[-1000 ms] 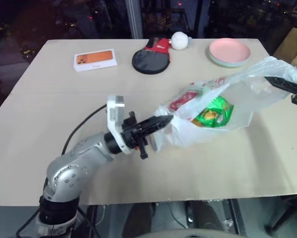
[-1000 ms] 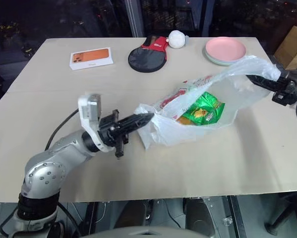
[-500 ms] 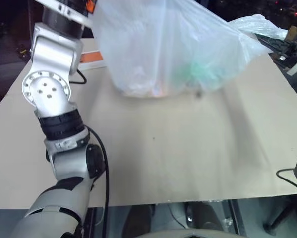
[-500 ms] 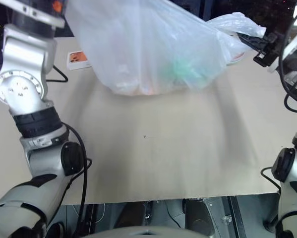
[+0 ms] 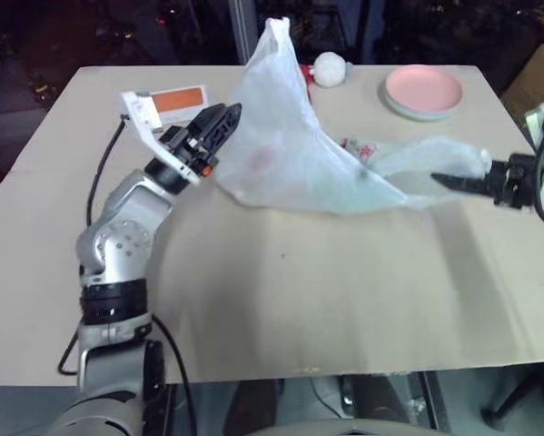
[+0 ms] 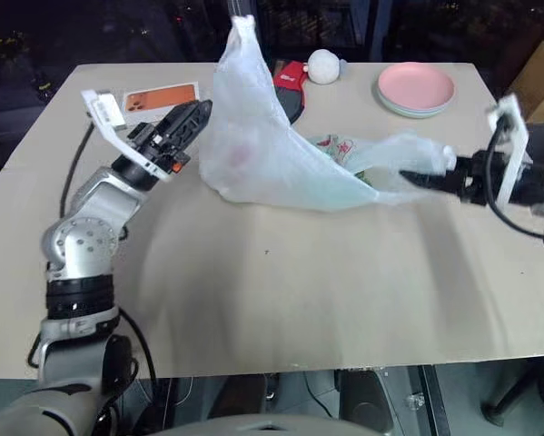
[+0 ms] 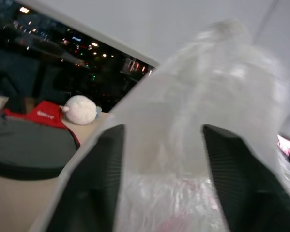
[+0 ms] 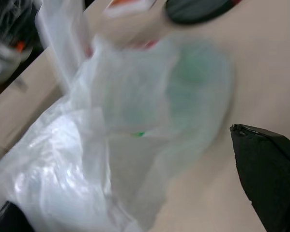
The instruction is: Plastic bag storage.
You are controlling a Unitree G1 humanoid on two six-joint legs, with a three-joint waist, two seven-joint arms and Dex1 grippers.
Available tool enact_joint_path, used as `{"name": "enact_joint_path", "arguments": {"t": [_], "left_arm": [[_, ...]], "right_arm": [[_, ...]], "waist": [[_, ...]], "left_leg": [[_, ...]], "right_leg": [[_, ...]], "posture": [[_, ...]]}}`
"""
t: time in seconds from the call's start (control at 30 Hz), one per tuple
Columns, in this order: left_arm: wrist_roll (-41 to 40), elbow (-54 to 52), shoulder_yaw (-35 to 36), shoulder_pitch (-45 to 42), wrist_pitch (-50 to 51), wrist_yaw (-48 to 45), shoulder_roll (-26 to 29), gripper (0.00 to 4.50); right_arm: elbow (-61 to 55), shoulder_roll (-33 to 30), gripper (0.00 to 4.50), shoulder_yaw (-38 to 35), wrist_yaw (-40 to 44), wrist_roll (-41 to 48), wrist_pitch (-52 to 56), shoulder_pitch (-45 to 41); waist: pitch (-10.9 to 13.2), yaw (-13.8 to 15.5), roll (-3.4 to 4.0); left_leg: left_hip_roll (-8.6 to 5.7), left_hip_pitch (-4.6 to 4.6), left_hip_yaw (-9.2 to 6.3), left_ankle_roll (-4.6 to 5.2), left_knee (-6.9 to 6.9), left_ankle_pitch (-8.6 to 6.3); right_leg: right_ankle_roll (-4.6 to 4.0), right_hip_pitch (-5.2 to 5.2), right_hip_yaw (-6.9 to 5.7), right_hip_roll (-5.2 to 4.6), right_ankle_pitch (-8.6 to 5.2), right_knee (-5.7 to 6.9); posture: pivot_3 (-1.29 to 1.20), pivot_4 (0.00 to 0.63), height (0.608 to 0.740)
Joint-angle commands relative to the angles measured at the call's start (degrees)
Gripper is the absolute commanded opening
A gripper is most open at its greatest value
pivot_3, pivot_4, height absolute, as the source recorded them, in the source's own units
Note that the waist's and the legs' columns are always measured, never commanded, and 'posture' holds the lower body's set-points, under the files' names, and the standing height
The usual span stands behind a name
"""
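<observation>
The plastic bag (image 5: pixel 299 163), thin translucent white with red print, lies slack across the middle of the table. One corner stands up in a peak (image 5: pixel 275 36), and its other end trails to the right. A greenish patch (image 8: pixel 198 67) shows faintly through the film. My left gripper (image 5: pixel 222 120) sits at the bag's left flank. In the left wrist view its fingers (image 7: pixel 96 183) stand wide apart with loose film between them. My right gripper (image 5: pixel 444 180) is at the bag's right tail, open. Its fingers (image 8: pixel 266 169) are spread on either side of the film without pinching it.
At the back of the table (image 5: pixel 299 300) are an orange phone box (image 5: pixel 176 100), a black paddle with a red handle (image 6: pixel 290 91) partly behind the bag, a white ball (image 5: pixel 329 69) and a pink plate (image 5: pixel 423 91). A brown paper bag (image 5: pixel 539 73) stands beyond the right edge.
Half a second ago both grippers held the bag high, close to the camera. Both arms have since come down, both grippers have opened, and the bag has sunk onto the table.
</observation>
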Motion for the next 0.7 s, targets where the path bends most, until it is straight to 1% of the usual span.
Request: {"name": "enact_joint_path", "arguments": {"t": [0.03, 0.07, 0.1, 0.2, 0.33, 0.43, 0.5, 0.53, 0.6, 0.67, 0.7], "left_arm": [[0.3, -4.9, 0.1, 2.5, 1.0, -2.2, 1.2, 4.43], [-0.9, -5.9, 0.5, 3.3, 1.9, -2.4, 1.2, 4.43], [-1.5, -7.0, 0.8, 4.0, 2.5, -2.6, 1.3, 4.43], [-2.3, -8.8, 1.8, 5.9, 4.1, -2.4, 1.7, 4.43], [-3.2, -10.6, 3.2, 9.0, 6.2, -2.4, 3.0, 4.43], [-3.2, -11.8, 3.9, 11.9, 7.4, -2.6, 4.0, 4.43], [-4.2, -13.5, 4.8, 15.2, 8.7, -3.2, 4.8, 4.43], [-3.0, -15.0, 4.8, 18.6, 8.9, -4.5, 6.0, 4.43], [-1.2, -17.4, 4.7, 23.4, 9.1, -5.6, 7.8, 4.43], [2.5, -20.5, 4.2, 31.6, 7.5, -7.3, 9.4, 4.43], [4.9, -21.5, 4.0, 35.8, 6.1, -7.5, 9.5, 4.43]], "right_arm": [[-1.0, -2.0, 4.50, 2.5, 0.7, -5.6, -5.3, 0.0], [-0.5, -1.8, 4.50, 2.8, 0.9, -6.1, -5.8, -0.4], [-1.2, -2.4, 4.50, 2.5, 3.6, -5.1, -5.9, 0.1], [-3.0, -3.8, 4.50, 0.4, 9.7, -1.7, -5.2, 1.5], [-5.0, -5.6, 4.50, -3.4, 15.1, 2.4, -4.9, 2.2], [-4.6, -5.4, 4.50, -6.0, 15.8, 4.3, -5.1, 1.8], [-1.8, -2.6, 4.50, -8.9, 12.1, 5.5, -5.8, 0.0], [0.3, -1.4, 4.50, -8.9, 8.9, 1.4, -9.4, 1.0], [3.0, -0.5, 4.50, -8.2, 5.4, -5.3, -15.1, 3.7], [4.6, 0.0, 4.50, -7.2, 5.8, -13.2, -25.2, 12.8], [5.1, 1.6, 4.50, -8.3, 7.5, -15.2, -31.3, 17.4]], "waist": [[0.0, 0.0, 0.00], [0.0, 0.0, 0.00], [0.0, 0.0, -0.01], [0.0, 0.2, -0.01], [0.0, 0.1, -0.01], [0.0, 0.1, -0.03], [0.0, 0.1, -0.04], [0.0, 0.0, -0.04], [0.0, -0.1, -0.08], [-0.1, 0.3, -0.16], [-0.1, 0.7, -0.23]], "left_leg": [[0.00, 0.02, 0.02, 0.01, 0.01, 0.00], [0.00, 0.05, 0.01, 0.01, 0.06, 0.00], [0.00, 0.06, 0.00, 0.01, 0.16, 0.00], [0.02, 0.04, -0.10, 0.00, 0.33, 0.00], [0.02, -0.02, -0.10, 0.01, 0.57, -0.01], [0.02, -0.01, -0.07, 0.02, 0.65, -0.01], [0.06, 0.01, -0.09, 0.02, 0.67, -0.01], [0.08, 0.01, -0.08, 0.02, 0.69, -0.01], [0.11, 0.04, -0.05, 0.01, 0.70, -0.01], [0.09, 0.02, -0.02, 0.01, 0.69, -0.01], [0.09, 0.00, -0.06, 0.01, 0.68, -0.01]], "right_leg": [[0.00, 0.00, 0.01, 0.00, 0.00, 0.06], [0.00, 0.00, 0.01, 0.01, 0.00, 0.16], [0.01, -0.01, 0.01, 0.01, -0.01, 0.33], [0.00, -0.05, -0.03, 0.07, -0.01, 0.57], [0.00, -0.03, -0.03, 0.07, -0.01, 0.63], [0.00, -0.01, -0.01, 0.07, -0.01, 0.67], [0.00, 0.01, -0.02, 0.10, -0.01, 0.70], [0.00, 0.01, -0.02, 0.12, -0.01, 0.71], [0.00, 0.02, 0.01, 0.15, -0.01, 0.72], [-0.01, 0.01, 0.03, 0.12, -0.02, 0.71], [-0.02, 0.03, -0.03, 0.12, -0.02, 0.67]], "posture": [[0.00, 0.150, 0.740], [0.00, 0.150, 0.740], [0.00, 0.150, 0.740], [0.00, 0.150, 0.740], [0.00, 0.150, 0.740], [0.00, 0.150, 0.740], [0.00, 0.150, 0.740], [0.00, 0.150, 0.740], [0.00, 0.150, 0.740], [0.00, 0.150, 0.740], [0.00, 0.150, 0.740]]}}
